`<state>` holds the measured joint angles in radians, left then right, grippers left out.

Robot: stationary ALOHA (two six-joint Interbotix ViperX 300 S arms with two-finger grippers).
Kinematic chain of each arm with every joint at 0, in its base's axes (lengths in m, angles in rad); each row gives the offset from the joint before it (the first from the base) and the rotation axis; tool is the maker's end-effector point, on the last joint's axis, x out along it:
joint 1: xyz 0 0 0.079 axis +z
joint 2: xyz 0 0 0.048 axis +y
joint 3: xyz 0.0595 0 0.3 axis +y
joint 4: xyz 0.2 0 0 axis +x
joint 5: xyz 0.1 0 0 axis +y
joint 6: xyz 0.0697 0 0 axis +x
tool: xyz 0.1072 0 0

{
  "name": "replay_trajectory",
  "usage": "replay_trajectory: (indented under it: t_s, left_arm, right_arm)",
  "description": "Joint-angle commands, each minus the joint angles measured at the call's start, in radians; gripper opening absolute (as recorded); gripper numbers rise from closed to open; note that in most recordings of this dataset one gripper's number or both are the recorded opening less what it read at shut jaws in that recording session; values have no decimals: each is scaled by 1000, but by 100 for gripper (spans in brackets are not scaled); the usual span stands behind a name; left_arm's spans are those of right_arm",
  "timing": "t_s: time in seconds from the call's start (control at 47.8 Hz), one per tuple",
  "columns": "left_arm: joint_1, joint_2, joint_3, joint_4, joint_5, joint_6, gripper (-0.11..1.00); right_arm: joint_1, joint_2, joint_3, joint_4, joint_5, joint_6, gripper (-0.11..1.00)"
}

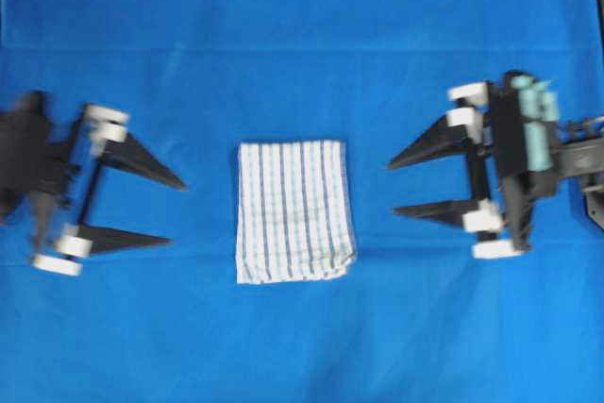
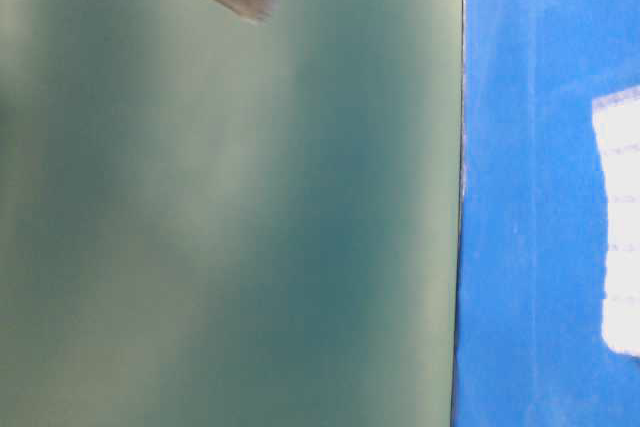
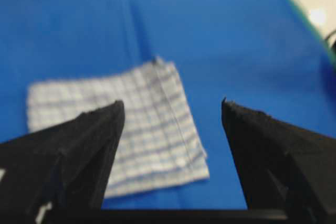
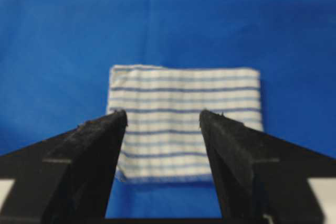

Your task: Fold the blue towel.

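Overhead: white woven towel with thin blue stripes [image 1: 295, 211] lies folded mid-table on the plain blue table covering [image 1: 302, 7], long axis near-to-far. Left gripper [image 1: 177, 212] and right gripper [image 1: 391, 188], both spread and empty, flank it about equally.

Table-level: only the towel's edge shows.

Left wrist: towel ahead, slightly left.

Right wrist: towel straight ahead, between the jaws.
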<state>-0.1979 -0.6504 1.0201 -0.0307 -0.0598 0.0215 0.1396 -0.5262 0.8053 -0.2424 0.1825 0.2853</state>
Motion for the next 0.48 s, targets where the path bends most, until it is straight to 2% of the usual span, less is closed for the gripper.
replay_trajectory:
  t_s: [0.0, 0.188, 0.461]
  left_arm:
    - [15, -103, 17, 3, -2, 20, 68]
    - [63, -298, 87, 3, 28, 55, 68]
    - [163, -512, 193, 3, 97, 55, 68]
  right_arm:
    - [-14, -83, 17, -6, 8, -2, 61]
    - [-15, -259, 92, -23, 37, -2, 62]
    - [-60, -502, 250, -26, 37, -2, 61]
